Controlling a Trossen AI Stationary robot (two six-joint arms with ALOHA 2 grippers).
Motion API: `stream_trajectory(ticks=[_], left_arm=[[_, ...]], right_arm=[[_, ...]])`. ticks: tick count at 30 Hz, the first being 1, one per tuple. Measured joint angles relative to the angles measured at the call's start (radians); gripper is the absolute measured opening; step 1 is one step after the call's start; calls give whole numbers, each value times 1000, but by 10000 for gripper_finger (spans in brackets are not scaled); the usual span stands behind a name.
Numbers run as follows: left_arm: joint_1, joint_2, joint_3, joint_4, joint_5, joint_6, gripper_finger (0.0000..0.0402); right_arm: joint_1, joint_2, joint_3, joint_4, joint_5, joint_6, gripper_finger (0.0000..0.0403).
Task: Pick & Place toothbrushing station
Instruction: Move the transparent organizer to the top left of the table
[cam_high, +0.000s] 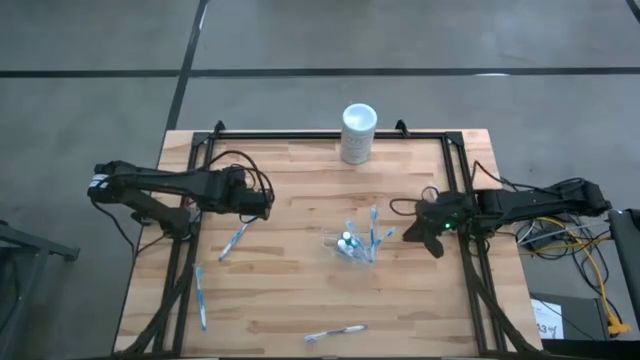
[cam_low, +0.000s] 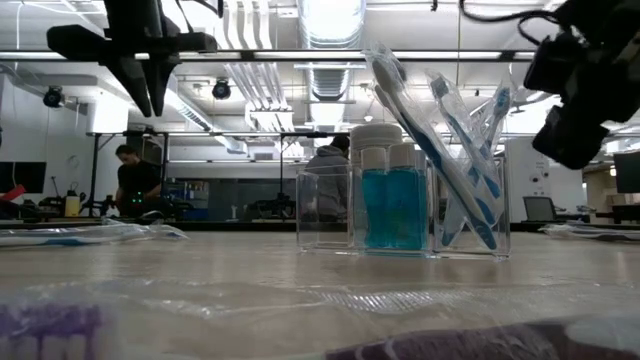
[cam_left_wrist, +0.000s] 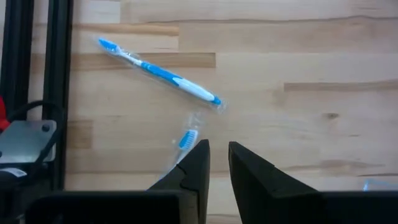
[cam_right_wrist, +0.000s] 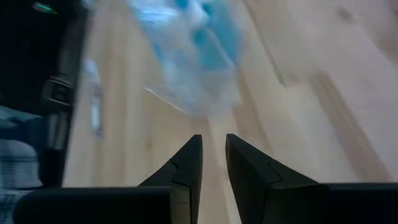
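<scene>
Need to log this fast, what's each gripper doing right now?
Left gripper: nearly closed, empty, above a wrapped toothbrush.
Right gripper: nearly closed, holding nothing.

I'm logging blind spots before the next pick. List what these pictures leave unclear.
- Right wrist view: the clear holder with its teal contents is blurred; its contents cannot be counted.
- Left wrist view: a second toothbrush runs behind the left gripper; only its head shows, so a grip cannot be judged.
- High view: the tubes in the holder are too small to count.
- Low view: the white cylinder is mostly hidden behind the holder.
</scene>
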Motion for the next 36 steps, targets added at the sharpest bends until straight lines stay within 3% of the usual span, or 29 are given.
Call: stream_trajectory(ticks=[8,12,16,25,36], left_arm=[[0,0,0,0,-9,40,61],[0,0,0,4,-9,40,60],[0,0,0,7,-9,40,60],[0,0,0,12,-16,42,60],[0,0,0,15,-52,54,60]], right_arm=[[74,-160,-314,532,6,26,68],[87,-192,-306,432,89,23,68],[88,-189,-313,446,155,-8,68],[91,-160,-313,539,124,-25,68],[90,-142,-313,596,158,-76,68]])
